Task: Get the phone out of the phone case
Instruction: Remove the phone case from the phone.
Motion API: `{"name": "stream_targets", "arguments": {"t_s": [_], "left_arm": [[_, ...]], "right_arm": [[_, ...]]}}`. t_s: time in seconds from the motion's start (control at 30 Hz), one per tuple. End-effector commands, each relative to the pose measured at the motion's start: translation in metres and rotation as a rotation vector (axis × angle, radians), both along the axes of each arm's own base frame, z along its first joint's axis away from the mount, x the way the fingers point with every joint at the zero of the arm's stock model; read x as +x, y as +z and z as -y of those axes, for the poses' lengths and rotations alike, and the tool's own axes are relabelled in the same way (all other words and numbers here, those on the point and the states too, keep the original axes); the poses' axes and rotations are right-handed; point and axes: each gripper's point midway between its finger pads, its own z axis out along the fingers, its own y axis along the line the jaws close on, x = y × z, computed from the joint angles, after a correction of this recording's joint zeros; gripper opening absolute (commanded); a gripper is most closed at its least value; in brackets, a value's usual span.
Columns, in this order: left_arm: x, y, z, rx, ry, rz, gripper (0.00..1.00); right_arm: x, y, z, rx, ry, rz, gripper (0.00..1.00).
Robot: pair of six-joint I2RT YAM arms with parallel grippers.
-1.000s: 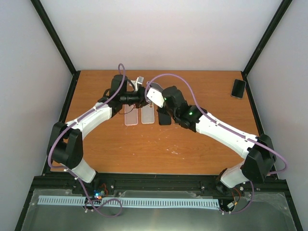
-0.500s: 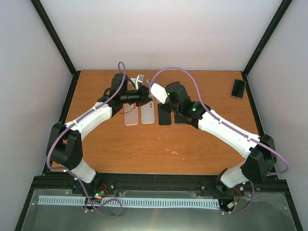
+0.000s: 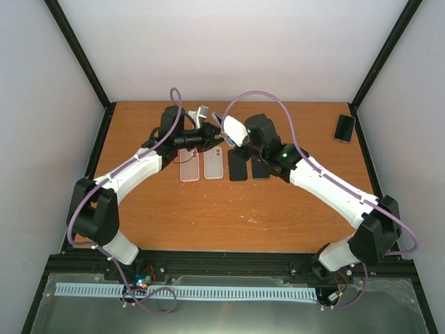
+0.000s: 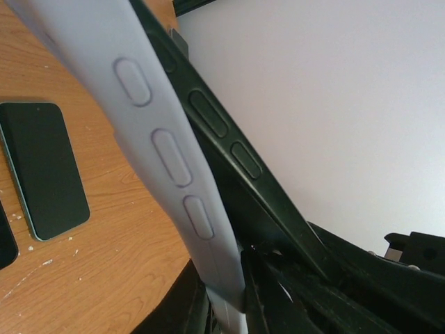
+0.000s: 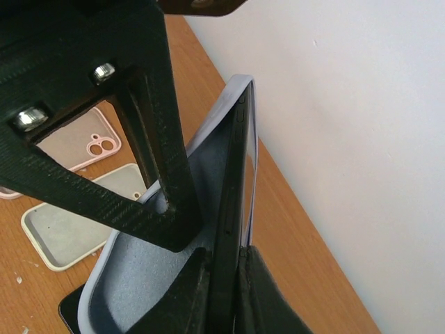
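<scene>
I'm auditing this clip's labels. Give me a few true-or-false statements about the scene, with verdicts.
1. The right gripper is shut on the black phone. True.
2. The phone is fully clear of the lavender phone case. False: one side is peeled out, but the rest sits in the case.
3. A pink case and a cream case lie empty on the table. True.
4. The spare phone lies at the table's far left corner. False: it lies at the far right corner.
5. The left gripper hangs open, holding nothing. False: it is shut on the phone case.
</scene>
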Motion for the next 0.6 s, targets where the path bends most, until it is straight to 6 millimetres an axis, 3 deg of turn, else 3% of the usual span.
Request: {"name": "stream_targets", "arguments": {"t_s": [0.0,0.57], "left_arm": [[0.027,-0.04,-0.042,0.179,0.153,0.071,0.01],[0.027,-0.036,-0.047,0.2,0.169,0.127,0.01]], "right_arm": [[0.017,0.105,0.078,0.173,-0.266,0.202,0.03],[0.025,0.114,0.099,0.268,-0.302,0.151,0.03]]}}
